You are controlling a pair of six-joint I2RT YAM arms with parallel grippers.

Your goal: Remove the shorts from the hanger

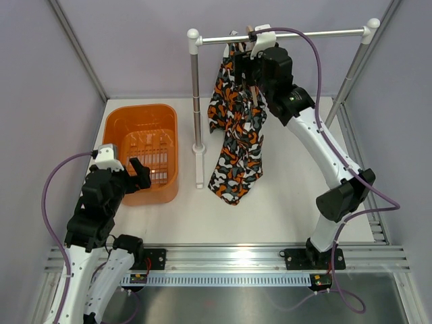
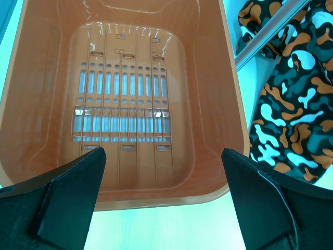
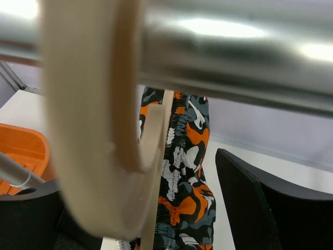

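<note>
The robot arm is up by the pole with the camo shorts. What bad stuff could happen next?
1. The right end effector is right at the hook of the hanger on the rail; a bump might knock the whole hanger off.
2. The shorts hang bunched, so a pull might snag them.
3. The left end effector is open over the basket, probably too far to catch a fall.

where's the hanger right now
The hanger is hooked over the metal rail at the far side, toward the rail's left end in the top view, holding the shorts, with the right gripper at its hook.
</note>
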